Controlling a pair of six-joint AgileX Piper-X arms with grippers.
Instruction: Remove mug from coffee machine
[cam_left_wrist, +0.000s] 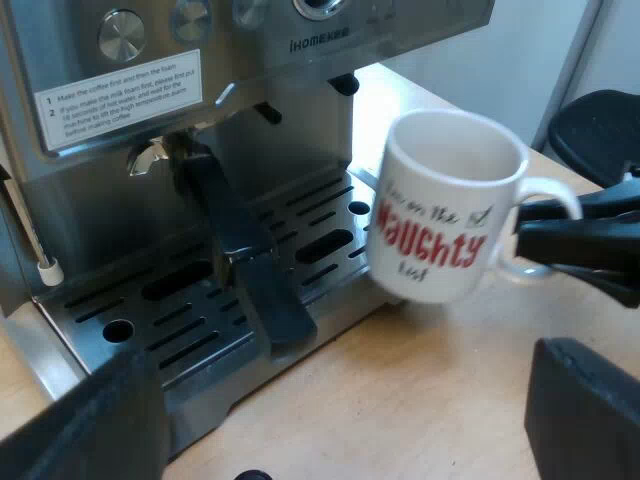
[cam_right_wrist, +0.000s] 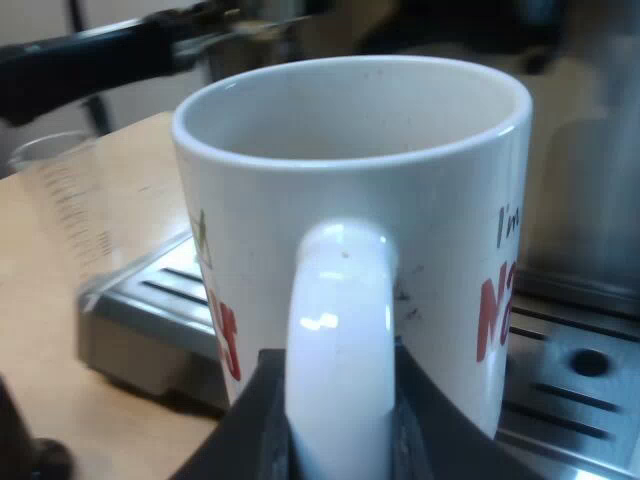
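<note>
A white mug (cam_left_wrist: 440, 210) with red lettering hangs slightly tilted at the edge of the espresso machine's (cam_left_wrist: 90, 190) drip tray (cam_left_wrist: 130, 350), partly over the wooden table. My right gripper (cam_left_wrist: 545, 240) is shut on the mug's handle (cam_right_wrist: 335, 330), one finger on each side of it. The mug (cam_right_wrist: 350, 200) looks empty inside. My left gripper (cam_left_wrist: 340, 410) is open and low over the table near the tray's edge, with nothing between its fingers (cam_left_wrist: 585, 410).
The metal holder's dark handle (cam_left_wrist: 240, 250) juts out from the machine's front over the drip tray, close to the mug. A clear measuring glass (cam_right_wrist: 60, 200) stands on the table beside the tray. A black chair seat (cam_left_wrist: 590, 130) sits beyond the table.
</note>
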